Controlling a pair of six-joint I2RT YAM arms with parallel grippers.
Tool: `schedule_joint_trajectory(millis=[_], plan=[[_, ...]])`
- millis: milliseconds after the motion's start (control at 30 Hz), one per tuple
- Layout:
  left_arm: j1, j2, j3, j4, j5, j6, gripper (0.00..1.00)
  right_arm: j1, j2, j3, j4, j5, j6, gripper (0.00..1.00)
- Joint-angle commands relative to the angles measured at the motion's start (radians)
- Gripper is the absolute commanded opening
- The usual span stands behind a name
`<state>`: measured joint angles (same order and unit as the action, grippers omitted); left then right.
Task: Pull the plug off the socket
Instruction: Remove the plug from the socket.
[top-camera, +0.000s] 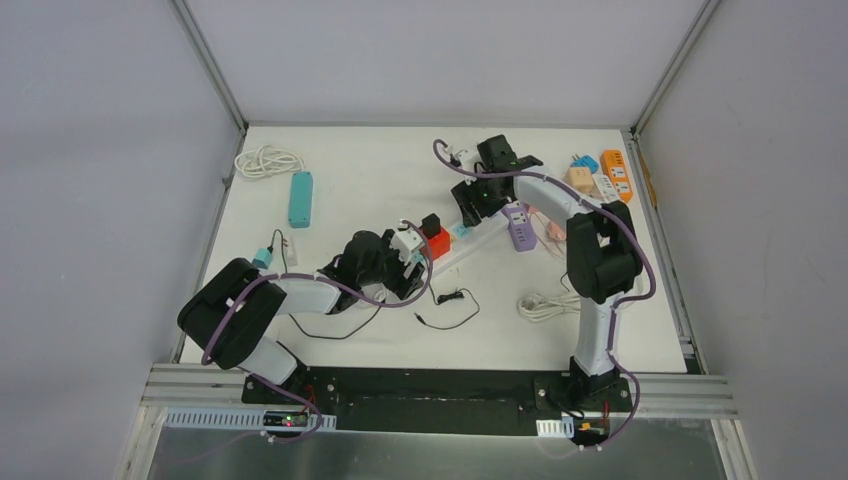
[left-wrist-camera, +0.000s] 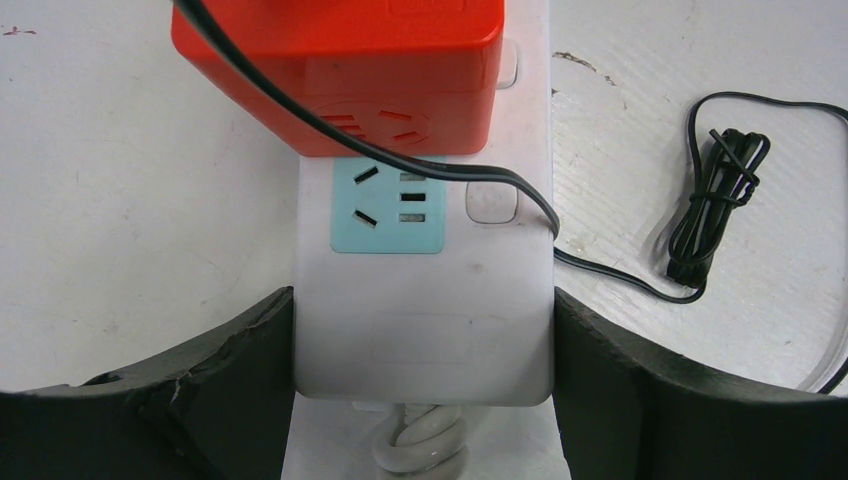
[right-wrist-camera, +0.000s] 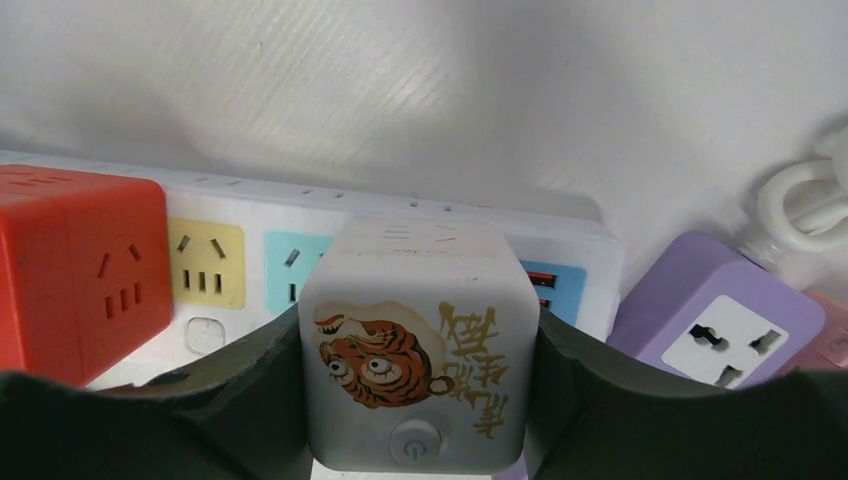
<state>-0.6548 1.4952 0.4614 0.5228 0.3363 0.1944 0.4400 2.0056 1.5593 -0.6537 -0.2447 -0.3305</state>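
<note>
Two tools on one job at this moment. My left tool (left-wrist-camera: 423, 322) sits at the cable end of the white power strip (left-wrist-camera: 440, 285). Both fingers (left-wrist-camera: 215, 395) are pressed flat against the strip's long sides, so it is clamped on the strip body, with the thick white cord coming out between them. Just ahead of that grip is a bare teal outlet (left-wrist-camera: 388, 205), and beyond it a red cube (left-wrist-camera: 340, 70) is plugged onto the strip. A thin black lead (left-wrist-camera: 715, 200) crosses the cube's face and runs through a tied bundle on the worktop (top-camera: 370, 170) beside the strip and on in a loop to a loose end.

Over to my right tool (right-wrist-camera: 418, 332) — it is further along the same strip, and its dark fingers (right-wrist-camera: 625, 400) are closed tight on both sides of the plug (right-wrist-camera: 420, 285), the white cube with the tiger picture and a round button low on its face. The plug stands against the strip between a teal outlet and a blue one; whether its pins are seated I cannot tell from here. A yellow outlet (right-wrist-camera: 207, 263) lies between it and the red cube, and a purple socket block (right-wrist-camera: 715, 320) lies just beside the strip's far end.

From above, the strip runs slantwise across the middle of the worktop.
</note>
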Motion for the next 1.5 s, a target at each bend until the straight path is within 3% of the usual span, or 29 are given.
schedule_joint_trajectory(millis=[0,100,200,567,633,833,900,1000,1133,1233,1367,1467], plan=[[-0.006,0.018,0.013,-0.034,0.073,0.019,0.0,0.072,-0.035,-0.041,-0.009,0.157,-0.089,0.0],[-0.006,0.02,0.016,-0.036,0.075,0.019,0.0,0.119,-0.04,-0.052,0.032,0.307,-0.118,0.0],[-0.006,0.017,0.014,-0.037,0.076,0.018,0.0,0.135,-0.029,-0.047,0.031,0.338,-0.129,0.0],[-0.006,0.018,0.014,-0.037,0.075,0.017,0.0,-0.003,-0.002,0.016,-0.124,-0.23,-0.054,0.0],[-0.006,0.019,0.014,-0.037,0.075,0.017,0.0,0.0,-0.003,0.011,-0.111,-0.169,-0.044,0.0],[-0.006,0.028,0.019,-0.039,0.078,0.017,0.0,0.125,-0.048,-0.051,0.038,0.283,-0.099,0.0],[-0.006,0.027,0.019,-0.039,0.078,0.017,0.0,0.14,-0.051,-0.053,0.047,0.325,-0.111,0.0],[-0.006,0.026,0.019,-0.039,0.078,0.017,0.0,0.137,-0.053,-0.05,0.034,0.292,-0.112,0.0],[-0.006,0.025,0.019,-0.042,0.078,0.019,0.0,0.064,-0.046,-0.02,-0.06,-0.074,-0.082,0.0],[-0.006,0.022,0.019,-0.043,0.076,0.019,0.0,0.026,-0.026,0.008,-0.103,-0.182,-0.058,0.0],[-0.006,0.026,0.02,-0.046,0.077,0.02,0.0,0.01,-0.04,-0.003,-0.075,-0.165,-0.016,0.0],[-0.006,0.031,0.024,-0.049,0.078,0.02,0.0,0.057,-0.062,-0.014,-0.042,0.077,-0.066,0.0]])
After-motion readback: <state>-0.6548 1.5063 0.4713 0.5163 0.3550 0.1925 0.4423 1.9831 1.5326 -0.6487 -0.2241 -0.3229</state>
